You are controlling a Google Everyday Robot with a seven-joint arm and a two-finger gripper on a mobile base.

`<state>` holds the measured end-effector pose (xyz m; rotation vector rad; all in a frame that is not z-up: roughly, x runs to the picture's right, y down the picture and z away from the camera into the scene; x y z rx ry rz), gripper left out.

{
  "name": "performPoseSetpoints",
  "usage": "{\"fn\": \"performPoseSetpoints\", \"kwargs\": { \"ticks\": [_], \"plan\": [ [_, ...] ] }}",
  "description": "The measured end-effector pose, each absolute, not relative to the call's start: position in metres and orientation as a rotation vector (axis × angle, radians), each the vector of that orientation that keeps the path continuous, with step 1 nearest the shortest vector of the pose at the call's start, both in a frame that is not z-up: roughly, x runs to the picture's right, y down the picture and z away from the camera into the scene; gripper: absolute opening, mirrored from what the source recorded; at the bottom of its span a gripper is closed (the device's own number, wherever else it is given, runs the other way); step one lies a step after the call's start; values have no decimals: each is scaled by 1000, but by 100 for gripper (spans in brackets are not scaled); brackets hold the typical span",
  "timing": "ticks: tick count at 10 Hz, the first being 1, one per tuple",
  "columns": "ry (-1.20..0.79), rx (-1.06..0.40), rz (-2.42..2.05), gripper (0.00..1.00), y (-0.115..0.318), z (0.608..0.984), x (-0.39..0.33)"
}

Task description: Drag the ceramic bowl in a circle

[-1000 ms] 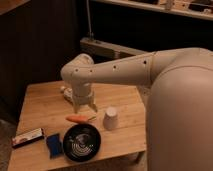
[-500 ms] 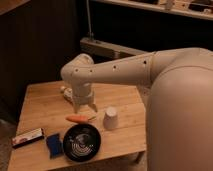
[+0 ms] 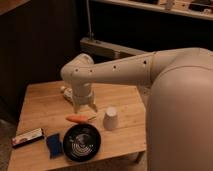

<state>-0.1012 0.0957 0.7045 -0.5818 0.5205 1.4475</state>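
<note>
The ceramic bowl (image 3: 81, 142) is a round, shallow, glossy black dish with pale rings inside, resting near the front edge of the wooden table (image 3: 40, 105). My gripper (image 3: 84, 108) hangs over the middle of the table, behind and above the bowl, clear of it. Its two fingers point down and stand open with nothing between them. Between the gripper and the bowl lies an orange carrot (image 3: 78, 119).
A small white upturned cup (image 3: 110, 118) stands right of the bowl. A blue object (image 3: 53, 145) lies just left of it, and a flat packet (image 3: 27, 137) sits at the front left corner. My large white arm fills the right side.
</note>
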Motion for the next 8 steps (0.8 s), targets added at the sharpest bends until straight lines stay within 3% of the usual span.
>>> {"fn": "performPoseSetpoints", "kwargs": {
  "ticks": [8],
  "plan": [
    [484,-699,1419,65,92,729,-74]
  ]
}}
